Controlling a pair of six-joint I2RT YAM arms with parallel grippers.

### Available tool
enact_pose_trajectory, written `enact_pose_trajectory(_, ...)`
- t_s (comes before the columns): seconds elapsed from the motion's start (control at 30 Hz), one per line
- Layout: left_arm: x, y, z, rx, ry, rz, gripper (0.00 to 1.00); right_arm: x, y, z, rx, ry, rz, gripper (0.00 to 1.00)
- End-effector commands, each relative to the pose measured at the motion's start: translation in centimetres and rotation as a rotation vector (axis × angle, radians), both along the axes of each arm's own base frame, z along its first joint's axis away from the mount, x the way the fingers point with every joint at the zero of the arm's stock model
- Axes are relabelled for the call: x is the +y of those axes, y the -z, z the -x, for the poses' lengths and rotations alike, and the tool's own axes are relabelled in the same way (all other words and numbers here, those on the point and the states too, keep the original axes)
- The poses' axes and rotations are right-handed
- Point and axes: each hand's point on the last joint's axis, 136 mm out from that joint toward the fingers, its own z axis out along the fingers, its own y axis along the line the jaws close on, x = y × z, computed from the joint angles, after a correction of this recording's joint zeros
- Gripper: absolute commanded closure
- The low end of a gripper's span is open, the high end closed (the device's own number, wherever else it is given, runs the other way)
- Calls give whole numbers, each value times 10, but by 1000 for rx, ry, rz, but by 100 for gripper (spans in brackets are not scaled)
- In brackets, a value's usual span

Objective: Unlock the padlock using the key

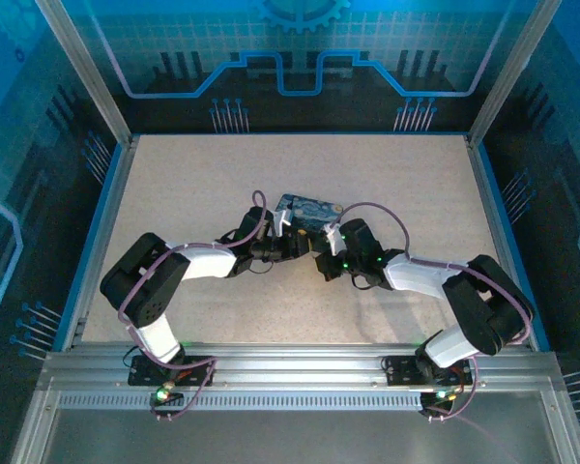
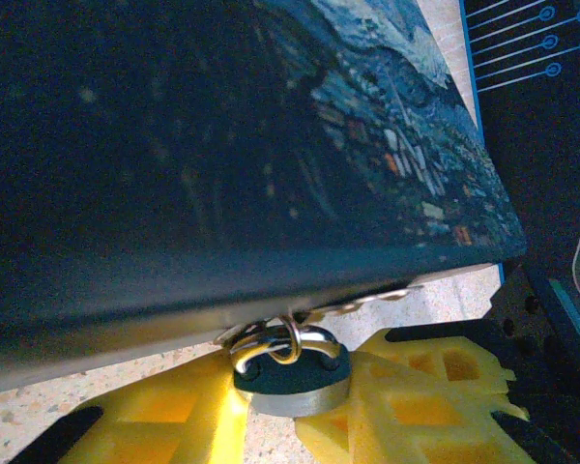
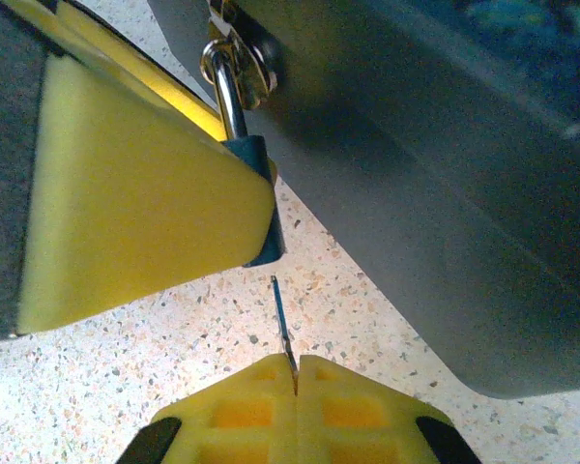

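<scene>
The padlock [image 2: 290,379] sits between the two yellow fingers of the left gripper [image 2: 290,411], which is closed on its dark body from both sides. Just ahead of these fingertips the thin silvery shackle [image 2: 286,338] passes through a small metal hasp [image 2: 367,302] on the lower edge of the dark-blue tin [image 2: 271,145], so the lock hangs close against the tin's wall.

The key [image 3: 281,314] is pinched in the right gripper [image 3: 295,387]. Its yellow fingers are pressed together, and only the thin dark blade comes out, straight ahead of the fingertips. The tip of the blade points at the bottom end of the padlock's bluish body and stops just short of it. I cannot tell if it is in line with the keyhole. Seen from the right wrist, the padlock is ahead and slightly to the left, partly hidden behind one finger [image 3: 126,193] of the left gripper. The tin's grey side runs ahead and to the right.

Under both grippers is the speckled table [image 3: 126,377]. From above, the two grippers meet nose to nose just beside the near side of the tin.
</scene>
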Motion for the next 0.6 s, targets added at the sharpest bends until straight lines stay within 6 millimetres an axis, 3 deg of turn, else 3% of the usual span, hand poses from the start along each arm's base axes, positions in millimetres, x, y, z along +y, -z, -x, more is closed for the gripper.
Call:
enact_pose_trajectory(0.0, -5, -15, 0, -42, 11, 29, 68, 4, -2, -1, 2, 0, -34, 100)
enact_pose_trajectory(0.57, -5, -15, -1, -43, 12, 28, 68, 0, -10, -12, -15, 39, -83, 100)
